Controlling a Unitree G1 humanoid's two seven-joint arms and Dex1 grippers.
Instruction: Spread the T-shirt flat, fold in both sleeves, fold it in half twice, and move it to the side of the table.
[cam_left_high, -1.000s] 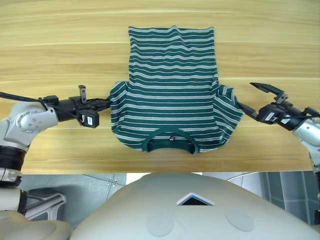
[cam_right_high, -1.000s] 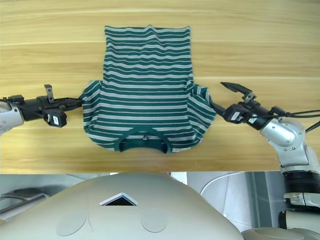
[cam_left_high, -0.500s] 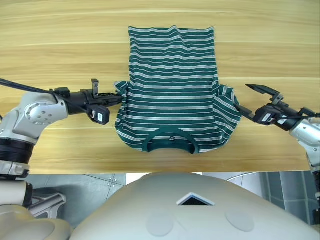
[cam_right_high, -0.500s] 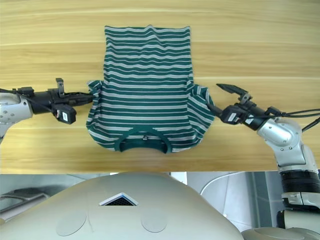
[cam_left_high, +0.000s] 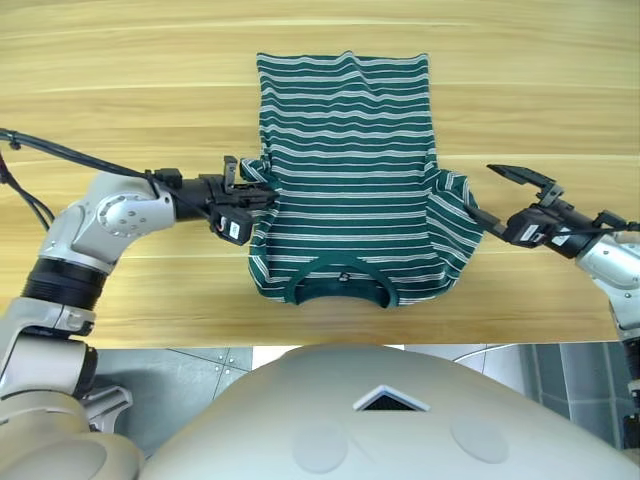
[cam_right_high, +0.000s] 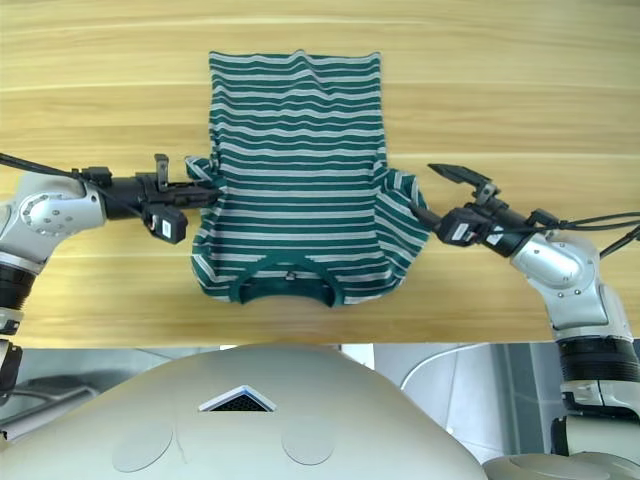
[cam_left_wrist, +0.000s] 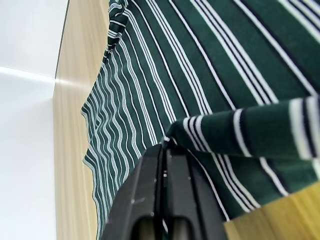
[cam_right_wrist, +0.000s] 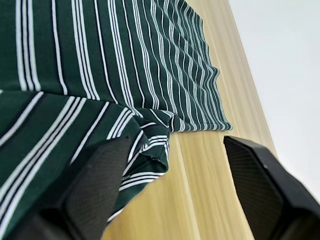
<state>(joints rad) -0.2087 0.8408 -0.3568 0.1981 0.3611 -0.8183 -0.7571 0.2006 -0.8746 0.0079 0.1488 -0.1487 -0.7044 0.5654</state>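
Left eye view: left gripper (cam_left_high: 262, 193) tight on T-shirt (cam_left_high: 345, 150), right gripper (cam_left_high: 481, 190) wide open

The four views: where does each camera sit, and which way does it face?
Left eye view: head, facing forward and down at the T-shirt on the table; both arms show.
Right eye view: beside it, same scene.
Left wrist view: left wrist, looking along the left jaws, shut on the left sleeve.
Right wrist view: right wrist, looking between the open right jaws at the right sleeve.
Both wrist views share the T-shirt's striped body.
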